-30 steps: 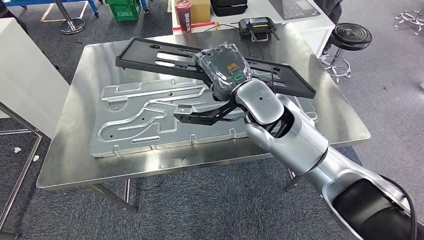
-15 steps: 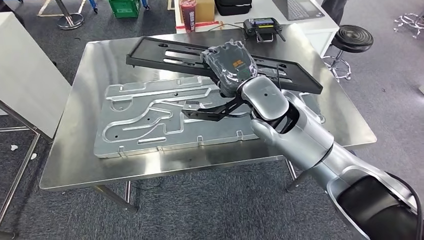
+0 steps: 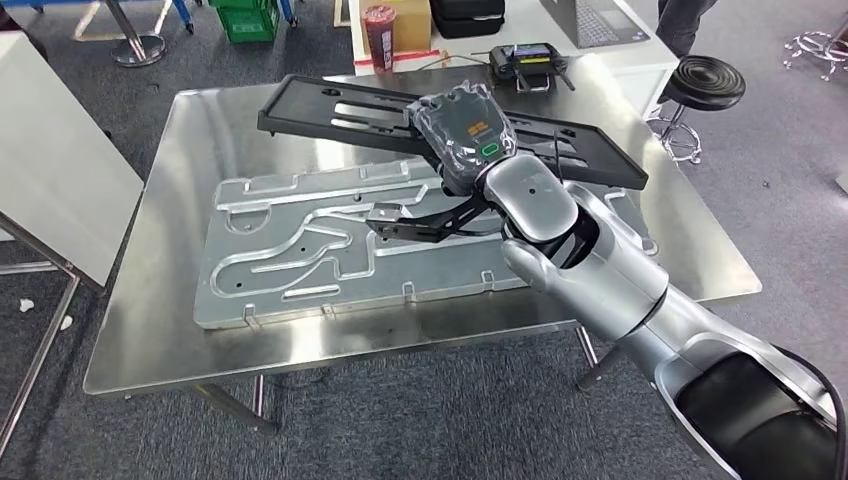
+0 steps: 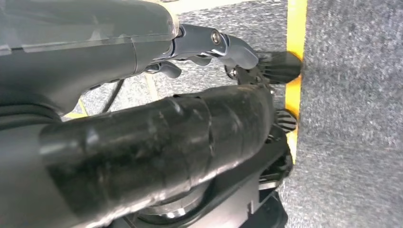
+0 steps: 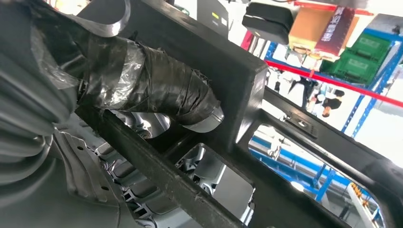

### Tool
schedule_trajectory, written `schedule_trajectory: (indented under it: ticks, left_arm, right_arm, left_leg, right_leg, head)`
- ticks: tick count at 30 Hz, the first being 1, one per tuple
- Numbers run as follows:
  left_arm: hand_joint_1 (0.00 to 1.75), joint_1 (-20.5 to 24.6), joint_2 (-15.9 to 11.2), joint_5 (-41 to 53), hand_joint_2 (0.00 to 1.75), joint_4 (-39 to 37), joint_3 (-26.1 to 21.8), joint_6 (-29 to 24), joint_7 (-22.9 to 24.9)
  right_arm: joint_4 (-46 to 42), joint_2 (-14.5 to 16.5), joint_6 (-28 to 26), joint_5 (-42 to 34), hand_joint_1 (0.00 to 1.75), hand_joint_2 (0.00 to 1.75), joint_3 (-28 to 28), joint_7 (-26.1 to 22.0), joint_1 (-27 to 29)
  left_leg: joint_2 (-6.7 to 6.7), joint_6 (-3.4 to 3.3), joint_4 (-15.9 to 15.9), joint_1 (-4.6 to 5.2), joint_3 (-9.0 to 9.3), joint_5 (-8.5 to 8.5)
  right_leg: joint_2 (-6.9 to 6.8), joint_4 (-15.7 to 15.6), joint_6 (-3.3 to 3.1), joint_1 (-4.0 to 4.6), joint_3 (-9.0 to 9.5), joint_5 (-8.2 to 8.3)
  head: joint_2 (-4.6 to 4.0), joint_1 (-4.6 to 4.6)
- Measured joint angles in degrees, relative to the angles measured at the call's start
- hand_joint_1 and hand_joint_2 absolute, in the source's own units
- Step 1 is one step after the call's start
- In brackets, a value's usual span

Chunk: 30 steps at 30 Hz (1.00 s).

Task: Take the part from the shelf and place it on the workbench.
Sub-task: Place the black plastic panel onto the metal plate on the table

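While the long black plastic frame part [image 3: 340,110] is gripped near its middle by the right hand [image 3: 465,135], it is held over the far half of the stainless workbench [image 3: 150,330], above the grey machined aluminium plate [image 3: 300,250] that lies on the bench. In the right wrist view, the taped thumb [image 5: 161,95] is seen wrapped over a rail of the part, so the grasp is judged closed and firm. The left hand [image 4: 209,47] is seen over grey carpet, fingers loosely curled, nothing held. Placement is judged not yet complete. Two faults are possible — the unsupported ends could tip on release, or the part could catch on the plate's raised tabs and settle crooked. A black handheld controller [image 3: 527,60] sits just beyond the bench edge.
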<state>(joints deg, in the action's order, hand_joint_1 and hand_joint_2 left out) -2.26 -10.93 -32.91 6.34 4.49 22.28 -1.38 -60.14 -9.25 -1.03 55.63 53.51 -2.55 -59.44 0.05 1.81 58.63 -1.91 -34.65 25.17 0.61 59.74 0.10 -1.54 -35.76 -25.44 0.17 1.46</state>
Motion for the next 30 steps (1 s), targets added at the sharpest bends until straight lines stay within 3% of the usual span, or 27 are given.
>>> schedule_trajectory:
  ticks: [3,5,11,15,17,30]
  left_arm:
    - [0.00,-0.1,0.1,0.0,0.00,0.0,0.0,0.0,0.0]
    - [0.00,-0.1,0.1,0.0,0.00,0.0,0.0,0.0,0.0]
    - [0.00,-0.1,0.1,0.0,0.00,0.0,0.0,0.0,0.0]
    - [0.00,-0.1,0.1,0.0,0.00,0.0,0.0,0.0,0.0]
    - [0.00,0.0,0.1,0.0,0.00,0.0,0.0,0.0,0.0]
    - [0.00,0.0,0.1,0.0,0.00,0.0,0.0,0.0,0.0]
  right_arm:
    - [0.0,0.0,0.0,0.0,1.69,1.75,0.0,0.0,0.0]
    - [0.0,0.0,0.0,0.0,1.69,1.75,0.0,0.0,0.0]
    - [0.0,0.0,0.0,0.0,1.69,1.75,0.0,0.0,0.0]
    - [0.0,0.0,0.0,0.0,1.69,1.75,0.0,0.0,0.0]
    - [0.1,0.0,0.0,0.0,1.69,1.75,0.0,0.0,0.0]
    - [0.1,0.0,0.0,0.0,1.69,1.75,0.0,0.0,0.0]
  left_leg:
    - [-0.14,-0.47,-0.3,0.16,-0.08,-0.26]
    - [-0.27,-0.76,-0.3,0.35,-0.12,-0.30]
    - [-0.39,-1.55,-0.3,0.71,-0.18,-0.25]
    - [-0.38,-1.69,-0.2,0.86,-0.24,-0.21]
    - [-0.37,-1.73,-0.2,0.91,-0.26,-0.21]
    - [-0.36,-1.79,-0.4,0.95,-0.20,-0.30]
  right_leg:
    - [-0.04,-0.4,-1.45,0.13,0.06,0.29]
    - [-0.21,-0.7,-1.64,0.04,0.28,0.42]
    - [-0.42,-1.4,-0.97,-0.24,0.60,0.76]
    - [-0.42,-1.6,0.74,-0.49,0.62,0.84]
    - [-0.42,-1.7,1.24,-0.53,0.62,0.84]
    - [-0.42,-1.6,1.37,-0.39,0.44,0.83]
  head:
    - [0.00,-0.04]
    - [0.00,-0.04]
    - [0.00,-0.03]
    - [0.00,-0.03]
    - [0.00,-0.03]
    - [0.00,-0.02]
